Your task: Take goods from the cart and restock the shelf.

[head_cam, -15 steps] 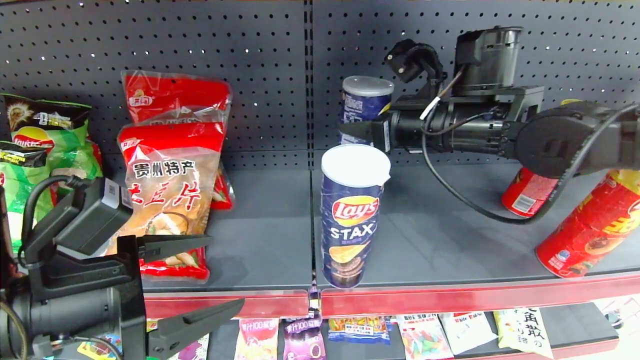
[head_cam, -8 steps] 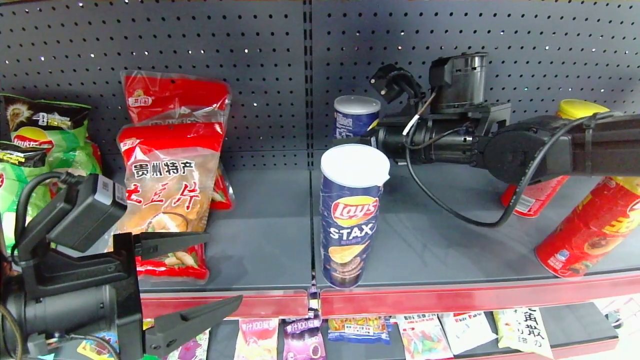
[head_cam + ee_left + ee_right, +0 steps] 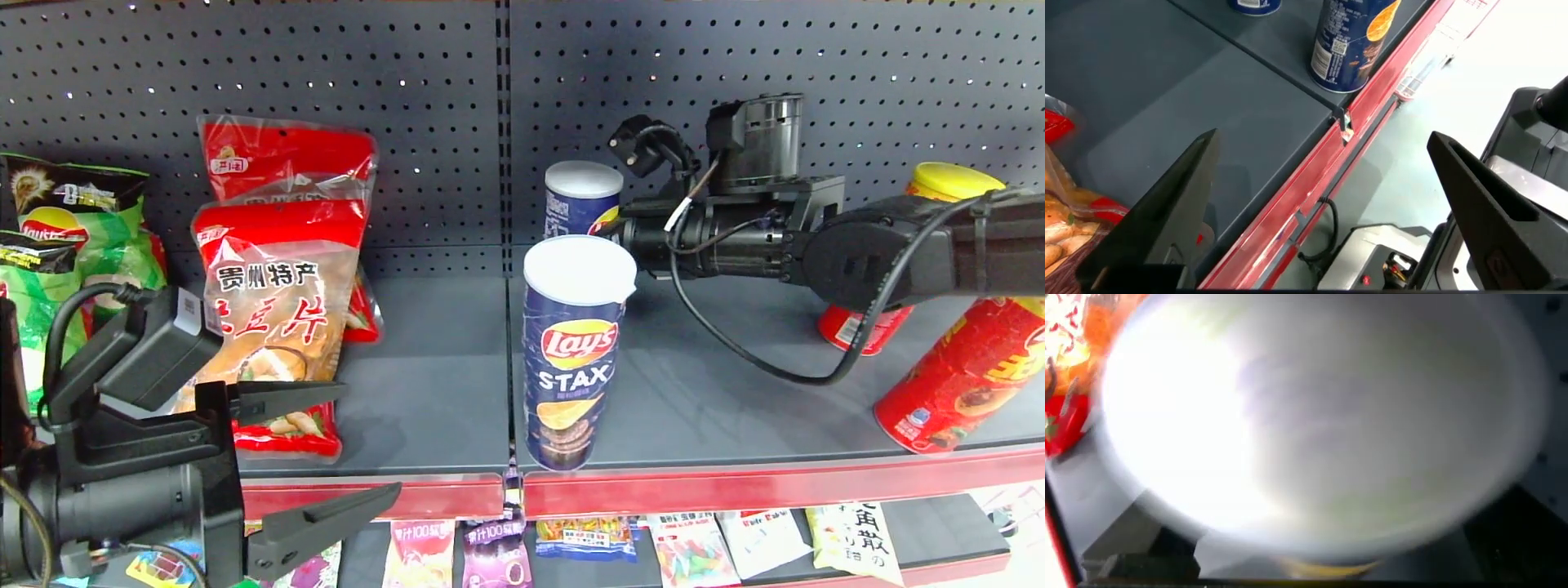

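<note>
My right gripper (image 3: 614, 227) is open around a blue chips can (image 3: 581, 200) with a white lid, standing upright at the back of the grey shelf (image 3: 424, 384). The can's lid (image 3: 1315, 425) sits close before the right wrist camera. Its base is hidden behind a second blue can (image 3: 575, 359) that stands upright at the shelf's front edge. My left gripper (image 3: 371, 441) hangs open and holds nothing, low at the left in front of the shelf's red lip (image 3: 735, 486). In the left wrist view, my left gripper (image 3: 1323, 137) has the front can (image 3: 1351, 41) beyond it.
Red snack bags (image 3: 277, 318) lean at the shelf's left, with green chip bags (image 3: 57, 245) beyond them. Two red cans (image 3: 963, 376) lie tilted at the right, one with a yellow lid (image 3: 955, 180). Small packets (image 3: 694, 543) line the lower shelf. Bare shelf floor lies between the bags and the front can.
My right gripper has carried the blue can left and down toward the back of the shelf, then opened. The left arm has barely shifted.
</note>
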`<state>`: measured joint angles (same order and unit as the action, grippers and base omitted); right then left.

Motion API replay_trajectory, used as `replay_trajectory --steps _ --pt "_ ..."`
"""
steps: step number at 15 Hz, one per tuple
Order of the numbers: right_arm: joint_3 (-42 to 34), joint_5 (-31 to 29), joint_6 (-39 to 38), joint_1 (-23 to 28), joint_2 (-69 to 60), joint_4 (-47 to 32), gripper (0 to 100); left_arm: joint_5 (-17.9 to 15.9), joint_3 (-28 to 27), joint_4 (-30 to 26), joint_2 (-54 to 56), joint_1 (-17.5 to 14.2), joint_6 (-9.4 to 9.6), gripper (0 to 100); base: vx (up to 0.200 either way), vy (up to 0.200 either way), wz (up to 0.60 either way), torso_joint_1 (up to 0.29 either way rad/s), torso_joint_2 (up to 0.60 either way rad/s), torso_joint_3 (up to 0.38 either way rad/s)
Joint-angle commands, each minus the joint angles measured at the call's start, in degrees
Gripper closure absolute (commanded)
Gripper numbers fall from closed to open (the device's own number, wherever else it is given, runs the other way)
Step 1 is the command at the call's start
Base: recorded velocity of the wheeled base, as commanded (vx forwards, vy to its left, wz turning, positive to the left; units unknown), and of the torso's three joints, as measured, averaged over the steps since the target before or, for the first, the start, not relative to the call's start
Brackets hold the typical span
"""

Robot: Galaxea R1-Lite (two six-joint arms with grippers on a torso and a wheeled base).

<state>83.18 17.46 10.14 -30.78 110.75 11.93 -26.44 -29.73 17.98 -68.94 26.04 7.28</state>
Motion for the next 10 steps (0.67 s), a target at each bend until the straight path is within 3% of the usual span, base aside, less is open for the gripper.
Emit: replay_trajectory --steps 1,10 --pt "-3.4 -0.1 0.1 0.0 -4.2 0.1 0 0.0 -0.3 0.1 -1.0 0.0 0.02 0 0.0 0.0 0.0 0.0 0.0 0.0" --pt "-29.0 -4.4 -1.2 1.3 -24.4 0.3 0 1.3 -3.0 0.1 -7.6 -0.1 0.11 0 0.0 0.0 0.0 0.0 0.0 0.0"
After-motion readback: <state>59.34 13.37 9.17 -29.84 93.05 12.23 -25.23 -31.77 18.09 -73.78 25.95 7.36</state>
